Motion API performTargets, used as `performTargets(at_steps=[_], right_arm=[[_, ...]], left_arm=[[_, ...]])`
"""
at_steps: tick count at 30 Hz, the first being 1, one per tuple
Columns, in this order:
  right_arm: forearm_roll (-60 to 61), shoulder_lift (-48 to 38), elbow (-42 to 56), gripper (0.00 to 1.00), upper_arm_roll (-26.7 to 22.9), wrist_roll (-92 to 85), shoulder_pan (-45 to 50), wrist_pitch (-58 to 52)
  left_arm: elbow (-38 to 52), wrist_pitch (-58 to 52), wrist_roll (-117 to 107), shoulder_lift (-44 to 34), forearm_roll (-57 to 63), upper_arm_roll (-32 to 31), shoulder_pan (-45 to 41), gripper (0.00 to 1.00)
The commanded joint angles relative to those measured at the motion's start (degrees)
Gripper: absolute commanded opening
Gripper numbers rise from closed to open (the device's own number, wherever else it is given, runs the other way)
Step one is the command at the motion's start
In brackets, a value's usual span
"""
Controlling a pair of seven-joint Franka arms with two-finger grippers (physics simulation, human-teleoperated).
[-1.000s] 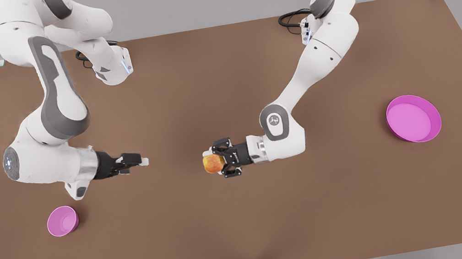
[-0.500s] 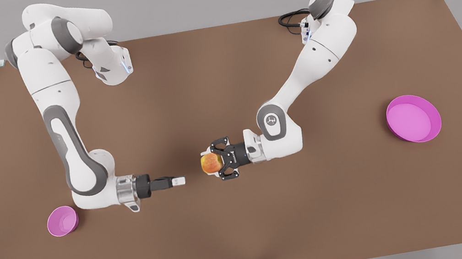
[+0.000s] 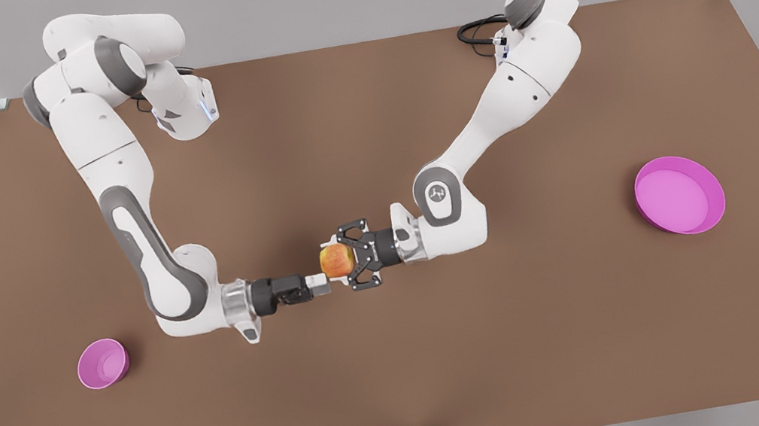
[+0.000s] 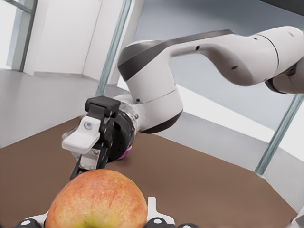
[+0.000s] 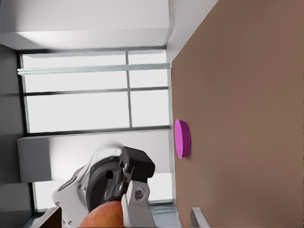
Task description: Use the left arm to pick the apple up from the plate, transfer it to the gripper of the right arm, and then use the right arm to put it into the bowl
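Left gripper [image 3: 340, 260] clamped on the red-yellow apple [image 3: 334, 260], held mid-air over the brown tabletop [image 3: 403, 361], near the table centre. In the left wrist view the apple [image 4: 97, 200] sits right at the camera's own fingers. Right gripper [image 3: 320, 281] comes in from the opposite side, fingertips at the apple's edge; cannot tell whether its fingers are apart or together. Small magenta bowl [image 3: 102, 363] lies behind the right gripper, near that arm's wrist. Flat magenta plate [image 3: 679, 194] sits well behind the left gripper.
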Motion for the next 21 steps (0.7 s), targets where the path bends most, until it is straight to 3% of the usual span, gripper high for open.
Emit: performTargets(at_steps=[1, 8, 21], right_arm=[[0.83, -0.12, -0.56, 1.0, 0.08, -21.36, -0.26, -0.5], [0.74, -1.0, -2.76, 1.0, 1.75, -21.71, -2.2, -4.55], [1.18, -0.83, -3.2, 1.0, 5.0, -22.59, -1.06, 0.55]], left_arm=[[0.02, -0.39, 6.85, -0.09, -0.05, -0.03, -0.01, 0.7], [0.02, -0.39, 6.85, 0.09, -0.05, 0.06, -0.1, 0.7], [0.2, -0.39, 6.93, 0.7, -0.05, -0.03, -0.1, 0.7]])
